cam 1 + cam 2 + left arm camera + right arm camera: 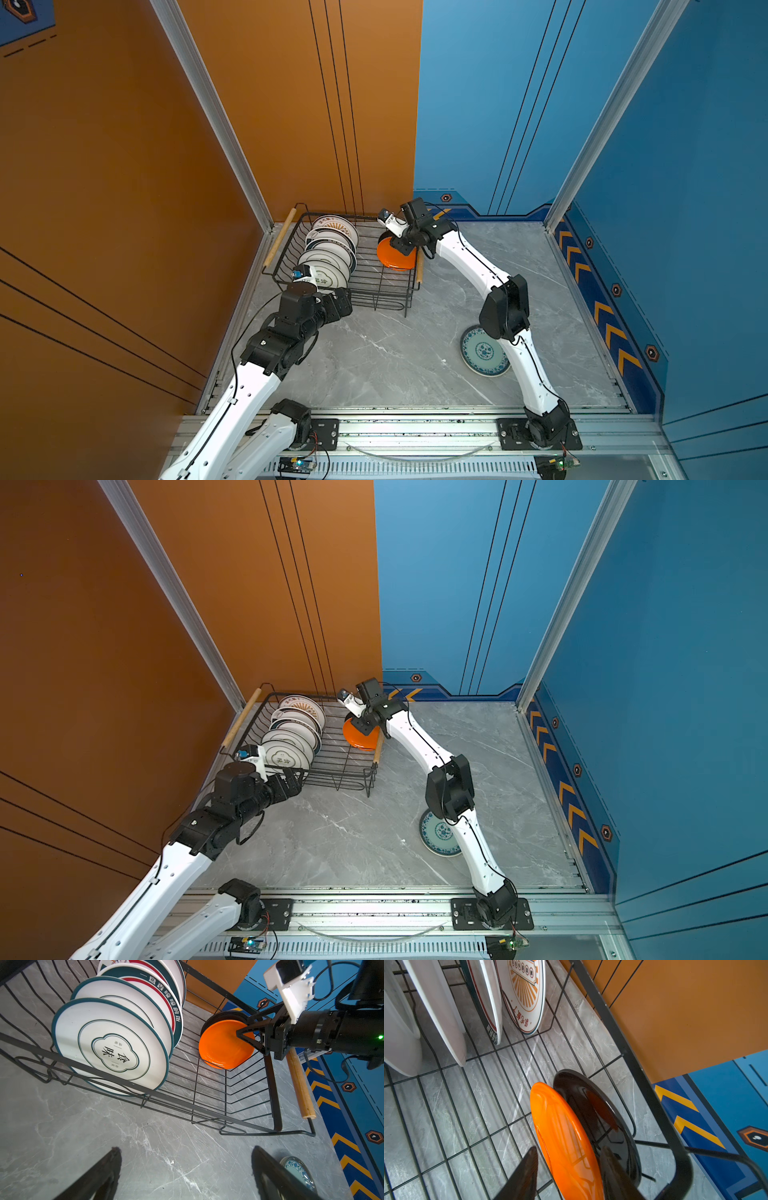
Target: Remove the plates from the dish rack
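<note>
The right gripper (pixel 569 1148) reaches down into the rectangular black wire dish rack (pixel 273 1093) at its far corner. Its jaws stand partly apart, astride the rim of the glossy round orange plate (pixel 222 1047), with one finger (pixel 525 1167) on the plate's open side. The other finger goes into the gap between this plate and the shiny round black plate (pixel 591 1101) just behind it. I cannot tell whether the pads press on the orange plate. Both plates stand on edge in the rack, leaning together against its end wall, just inside the light wooden rod handle (pixel 299 1082) below this gripper's wrist.

Across the rack floor from the right gripper, a row of round white plates with dark green rims stands upright in the slots. The one with an orange sunburst (pixel 525 991) is the farthest back. The one with a cloud-shaped emblem (pixel 112 1051) is at the front, nearest the left gripper (pixel 186 1149).

The left gripper hangs over the grey marbled tabletop (pixel 83 1126), just outside the rack's near wall. Its jaws are spread wide with nothing between them, and the front white plate is ahead of it through the wires.

Well away from both grippers, a round plate with a blue and white pattern (pixel 482 353) lies flat on the tabletop, partly under the right arm's elbow
</note>
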You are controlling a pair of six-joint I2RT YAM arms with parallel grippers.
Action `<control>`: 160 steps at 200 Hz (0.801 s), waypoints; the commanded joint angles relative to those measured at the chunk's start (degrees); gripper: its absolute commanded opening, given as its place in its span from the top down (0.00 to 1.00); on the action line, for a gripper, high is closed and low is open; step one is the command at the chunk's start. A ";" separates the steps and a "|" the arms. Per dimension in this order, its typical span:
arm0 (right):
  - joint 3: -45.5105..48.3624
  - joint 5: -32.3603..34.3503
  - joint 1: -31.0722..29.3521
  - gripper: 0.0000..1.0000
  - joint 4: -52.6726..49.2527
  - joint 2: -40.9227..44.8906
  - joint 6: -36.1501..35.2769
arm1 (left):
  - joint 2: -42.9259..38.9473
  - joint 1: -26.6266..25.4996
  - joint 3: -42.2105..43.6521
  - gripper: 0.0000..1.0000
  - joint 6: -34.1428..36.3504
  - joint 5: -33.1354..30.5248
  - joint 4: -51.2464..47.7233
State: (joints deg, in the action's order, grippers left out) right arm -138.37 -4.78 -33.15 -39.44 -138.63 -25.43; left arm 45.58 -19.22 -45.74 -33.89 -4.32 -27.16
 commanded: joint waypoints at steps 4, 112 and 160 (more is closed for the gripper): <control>-0.01 0.14 0.56 0.55 -3.71 -2.00 2.05 | -0.98 0.65 0.77 0.02 0.47 0.61 0.61; -0.05 3.35 -0.33 0.58 -5.81 -3.14 0.01 | -1.46 1.35 1.35 0.02 0.68 0.71 0.70; -0.01 6.39 -0.92 0.62 -6.52 -3.83 -1.47 | -1.47 1.47 1.56 0.02 0.56 0.65 0.79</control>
State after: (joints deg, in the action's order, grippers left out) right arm -138.37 -1.78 -34.09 -40.10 -139.55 -26.57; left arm 44.69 -18.37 -44.99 -33.89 -4.21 -27.14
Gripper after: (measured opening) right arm 0.394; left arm 0.979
